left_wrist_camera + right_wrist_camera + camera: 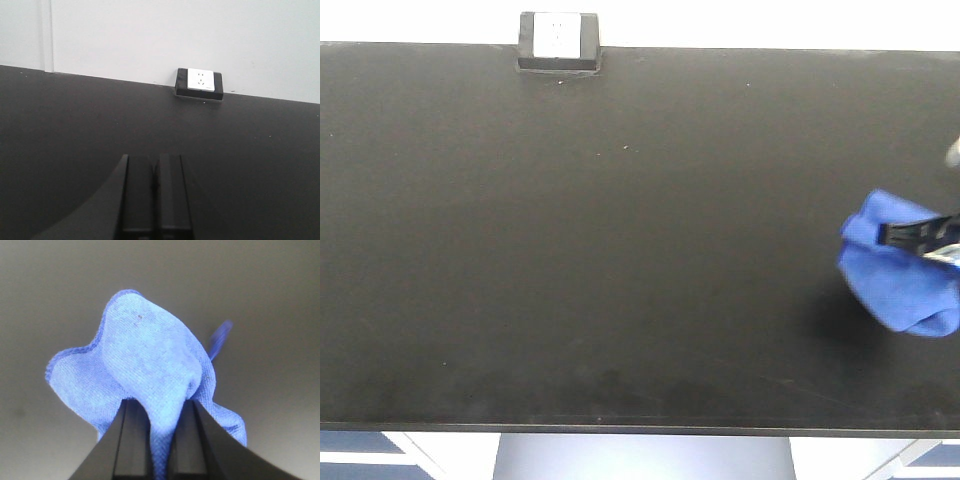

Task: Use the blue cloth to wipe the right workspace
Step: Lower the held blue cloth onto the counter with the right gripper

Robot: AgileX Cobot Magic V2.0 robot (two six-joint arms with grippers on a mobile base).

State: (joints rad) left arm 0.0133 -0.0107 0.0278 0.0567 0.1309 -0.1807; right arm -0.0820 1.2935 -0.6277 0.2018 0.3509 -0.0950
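The right gripper is closed on the blue cloth: its two dark fingers pinch a narrow fold of the fabric between them. The rest of the cloth billows out beyond the fingertips in soft, wrinkled lobes to either side. A thin blue strip sticks out past the cloth on the far right of the fingers, too blurred to make out well. From the front-facing view, the right gripper enters at the right edge of the right workspace. The blue cloth hangs bunched around and below its tips, casting a shadow on the black top beside it; whether the fabric touches the surface cannot be told. The left gripper has its fingers pressed together with nothing between them, high over the countertop. A small black box with a white face sits well ahead of it and slightly to its right, against the pale wall.
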